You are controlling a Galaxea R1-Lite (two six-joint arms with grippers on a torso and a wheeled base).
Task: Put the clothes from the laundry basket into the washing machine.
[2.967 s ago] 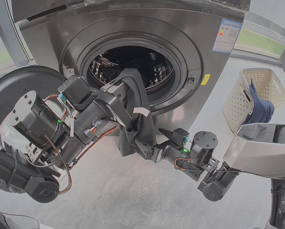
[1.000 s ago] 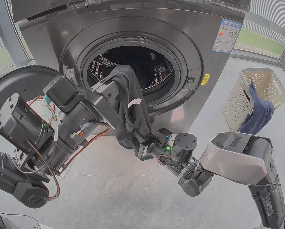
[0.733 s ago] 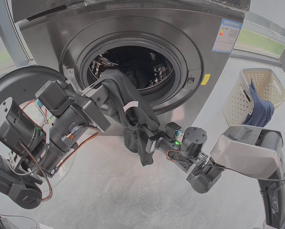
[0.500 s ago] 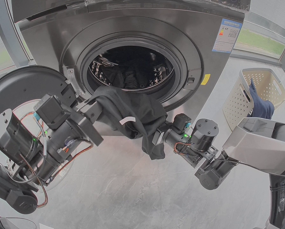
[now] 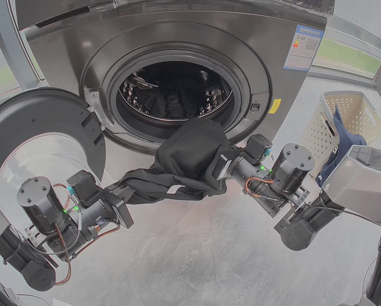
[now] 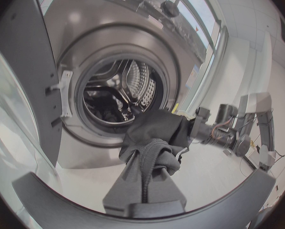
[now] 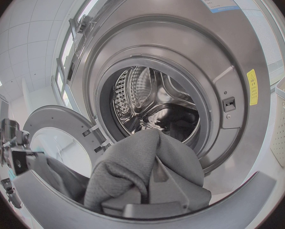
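Front-loading washing machine (image 5: 190,30) fills 12 o'clock in the head view, its round door (image 5: 41,120) swung fully open at 9 o'clock. The drum mouth (image 5: 173,94) is open, with dark clothes (image 5: 169,105) already lying at the drum bottom. Pale grey floor (image 5: 190,256) runs across 6 o'clock. A cream perforated laundry basket (image 5: 360,107) stands on the floor at 3 o'clock, just beside the machine's corner, with a navy garment (image 5: 345,143) draped over its near rim and hanging down outside. A black garment (image 5: 186,158) is stretched in the air between both arms, outside the drum, just below the door ring at its 6 o'clock; the higher bunch sits close to the ring lip, contact unclear. The right gripper (image 5: 221,166), at about 4 o'clock of the drum mouth, has its jaws closed on the higher bunch, with cloth heaped over its fingers (image 7: 163,175). The left gripper (image 5: 121,190), lower at 8 o'clock of the mouth and near the door's edge, is clamped on the other end, a fold pinched between its fingers (image 6: 129,175). A small white tag (image 5: 173,188) shows on the garment's lower edge.
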